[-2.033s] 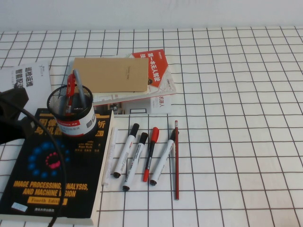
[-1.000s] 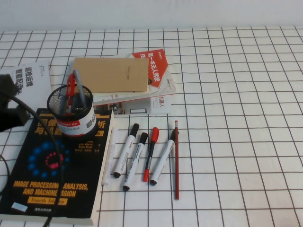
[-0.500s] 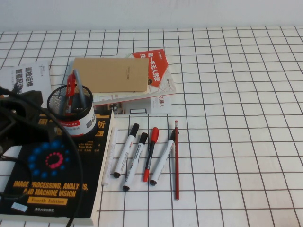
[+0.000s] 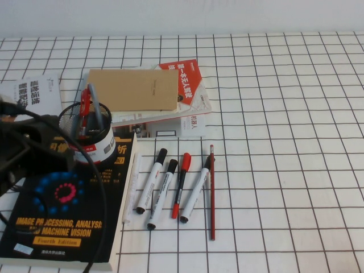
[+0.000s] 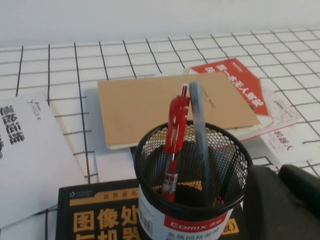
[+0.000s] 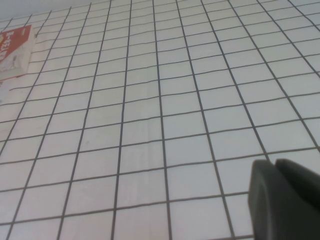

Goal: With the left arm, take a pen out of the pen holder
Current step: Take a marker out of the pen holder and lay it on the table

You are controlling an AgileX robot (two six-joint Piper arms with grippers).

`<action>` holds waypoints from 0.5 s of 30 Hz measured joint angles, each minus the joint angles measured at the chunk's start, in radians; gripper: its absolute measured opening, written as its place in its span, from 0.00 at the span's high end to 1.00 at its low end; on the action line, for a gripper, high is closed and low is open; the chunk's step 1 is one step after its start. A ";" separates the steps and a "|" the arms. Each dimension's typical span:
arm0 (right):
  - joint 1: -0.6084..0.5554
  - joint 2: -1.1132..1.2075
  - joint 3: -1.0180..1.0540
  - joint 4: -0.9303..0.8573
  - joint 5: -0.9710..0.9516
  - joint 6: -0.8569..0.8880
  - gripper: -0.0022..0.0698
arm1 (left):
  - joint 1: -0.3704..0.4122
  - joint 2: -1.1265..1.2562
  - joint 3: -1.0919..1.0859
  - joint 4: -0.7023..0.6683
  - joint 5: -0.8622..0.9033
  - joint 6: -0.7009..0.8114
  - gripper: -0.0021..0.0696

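Observation:
A black mesh pen holder (image 4: 86,135) (image 5: 192,192) stands on the far end of a black book (image 4: 62,213). In it stand a red pen (image 4: 85,104) (image 5: 175,132) and a grey pen (image 4: 97,112) (image 5: 198,130), both leaning against the rim. My left gripper (image 4: 50,143) (image 5: 278,174) is just left of the holder at about its height, shut and holding nothing; its dark fingers (image 5: 262,205) lie beside the holder's wall. My right gripper (image 6: 274,165) shows only in its wrist view, shut, over bare checked tablecloth.
A tan notebook (image 4: 133,90) lies on a red book (image 4: 185,77) and papers behind the holder. A white booklet (image 4: 34,94) lies far left. Several markers (image 4: 163,193), a white pen (image 4: 131,187) and a dark red pencil (image 4: 212,193) lie right of the black book.
My left arm has come in from the left edge toward the pen holder, and its cable now loops over the black book. The pens and holder have not moved.

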State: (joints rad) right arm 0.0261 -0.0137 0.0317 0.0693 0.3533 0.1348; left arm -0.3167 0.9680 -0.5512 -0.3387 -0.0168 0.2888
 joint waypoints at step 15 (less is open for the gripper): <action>0.000 0.000 0.000 0.000 0.000 0.000 0.99 | 0.000 0.118 0.000 0.112 -0.133 -0.004 0.25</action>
State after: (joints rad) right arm 0.0261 -0.0137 0.0317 0.0693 0.3533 0.1348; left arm -0.3167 1.0858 -0.5512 -0.2263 -0.1494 0.2848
